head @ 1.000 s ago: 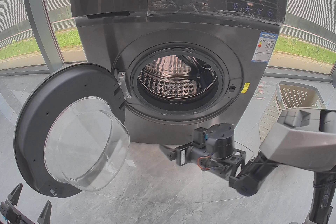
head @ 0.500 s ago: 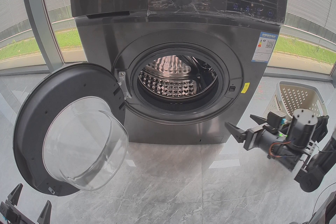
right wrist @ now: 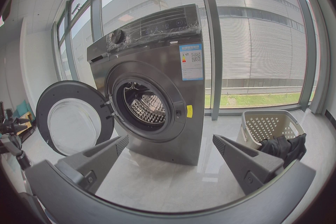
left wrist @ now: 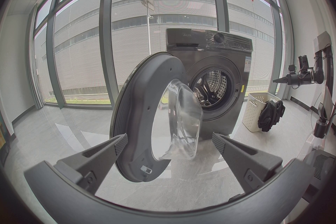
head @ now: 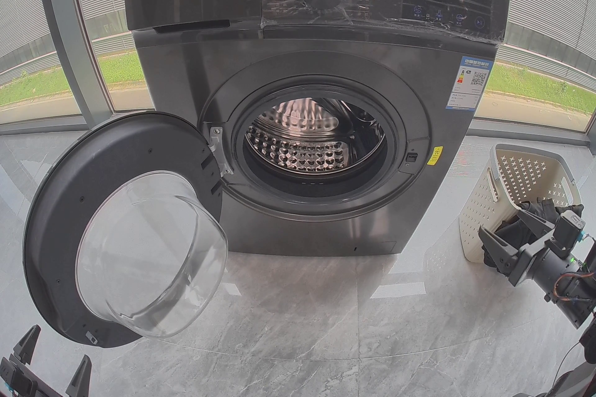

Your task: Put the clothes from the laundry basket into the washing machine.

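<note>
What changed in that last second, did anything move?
The right gripper swung from in front of the washing machine to the robot's right, ending open beside the laundry basket with its dark clothes. It grasped nothing. The machine's door stayed open; the left gripper stayed low and open.

The right gripper (head: 500,222) partly hid the dark clothes (head: 545,207) in the laundry basket (head: 481,206); the head view's lower edge cut off the left gripper (head: 59,343) below its fingers (head: 81,372).
</note>
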